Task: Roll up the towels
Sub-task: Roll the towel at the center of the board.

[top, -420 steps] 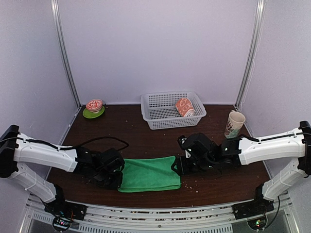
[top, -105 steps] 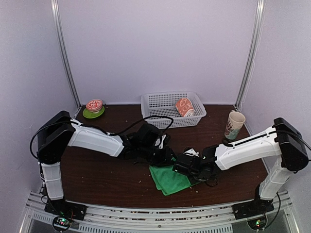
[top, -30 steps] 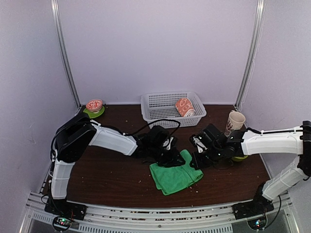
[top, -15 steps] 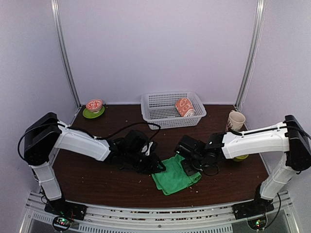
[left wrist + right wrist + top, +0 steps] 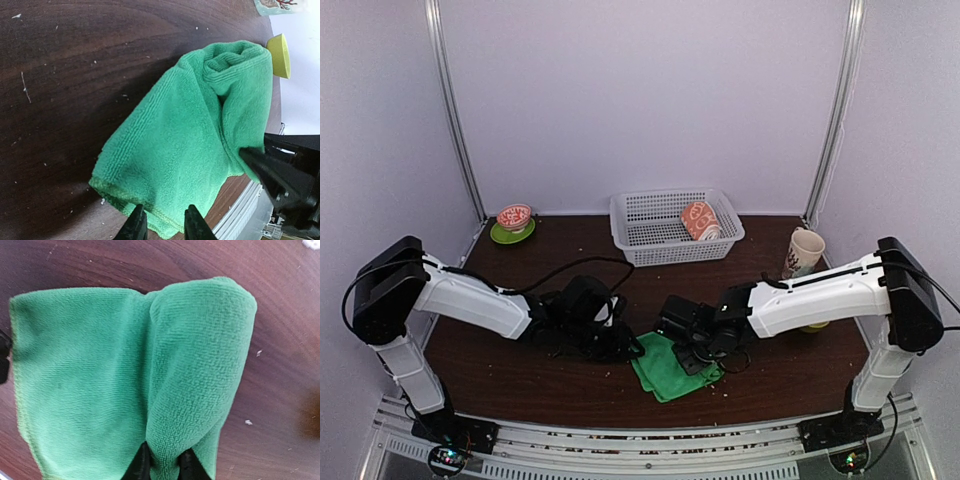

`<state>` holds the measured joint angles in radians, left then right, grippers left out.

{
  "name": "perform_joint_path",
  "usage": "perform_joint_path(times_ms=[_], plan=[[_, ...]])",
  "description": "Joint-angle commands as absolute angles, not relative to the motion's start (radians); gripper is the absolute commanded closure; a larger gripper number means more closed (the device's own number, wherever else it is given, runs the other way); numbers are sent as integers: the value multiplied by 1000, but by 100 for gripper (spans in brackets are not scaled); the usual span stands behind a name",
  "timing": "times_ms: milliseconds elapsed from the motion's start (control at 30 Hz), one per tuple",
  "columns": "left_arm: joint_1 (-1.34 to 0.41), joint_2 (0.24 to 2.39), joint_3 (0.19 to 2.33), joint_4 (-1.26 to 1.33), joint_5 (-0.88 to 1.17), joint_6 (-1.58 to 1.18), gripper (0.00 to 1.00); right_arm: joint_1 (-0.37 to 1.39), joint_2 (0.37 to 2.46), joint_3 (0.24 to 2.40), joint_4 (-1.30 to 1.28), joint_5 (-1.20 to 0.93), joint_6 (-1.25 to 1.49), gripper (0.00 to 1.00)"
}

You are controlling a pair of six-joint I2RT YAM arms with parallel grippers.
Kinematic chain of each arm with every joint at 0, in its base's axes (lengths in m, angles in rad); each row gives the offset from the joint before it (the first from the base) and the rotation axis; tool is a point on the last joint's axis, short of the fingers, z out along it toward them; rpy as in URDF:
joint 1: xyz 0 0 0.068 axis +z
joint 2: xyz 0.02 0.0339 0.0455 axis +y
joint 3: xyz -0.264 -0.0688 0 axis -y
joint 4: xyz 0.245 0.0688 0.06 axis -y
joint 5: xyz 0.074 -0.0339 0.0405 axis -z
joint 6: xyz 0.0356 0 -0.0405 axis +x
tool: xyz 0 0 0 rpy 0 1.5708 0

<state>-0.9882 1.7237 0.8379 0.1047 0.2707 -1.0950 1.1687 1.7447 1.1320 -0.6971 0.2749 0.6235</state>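
The green towel (image 5: pixel 668 368) lies at the table's front middle, its right side folded over into a loose roll (image 5: pixel 200 360). My right gripper (image 5: pixel 688 350) pinches the near end of that roll, one fingertip on each side of it (image 5: pixel 164 466). My left gripper (image 5: pixel 628 347) is at the towel's left edge. Its fingertips stand apart over the flat hem (image 5: pixel 164 227) and nothing is pinched between them. The peach-orange towel (image 5: pixel 700 220) sits rolled in the white basket (image 5: pixel 638 232) at the back.
A patterned cup (image 5: pixel 804 255) stands at the right. A yellowish saucer (image 5: pixel 812 325) peeks out under the right arm. A bowl on a green saucer (image 5: pixel 514 222) sits back left. Crumbs dot the dark wood table (image 5: pixel 540 380).
Both grippers moved left and nearer. The right one carried the towel's right side over, so the towel is narrower and more rolled. The left gripper slid from the far edge to the left hem.
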Motion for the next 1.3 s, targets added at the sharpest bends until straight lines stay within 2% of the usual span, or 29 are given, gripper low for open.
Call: perform_joint_path(times_ms=[0, 233, 667, 1000, 1267], plan=[[-982, 1701, 832, 158, 253, -1098, 73, 1180, 1720, 1125, -608, 187, 631, 75], [-981, 1720, 890, 141, 255, -1076, 73, 1174, 1705, 1077, -514, 98, 640, 60], [-956, 1880, 1082, 183, 362, -1073, 73, 1137, 1649, 903, -310, 24, 672, 57], [-956, 1964, 1129, 295, 428, -1114, 73, 1126, 1638, 867, -267, 7, 676, 52], [-951, 1982, 1120, 236, 416, -1127, 83, 1123, 1621, 873, -277, 3, 662, 51]])
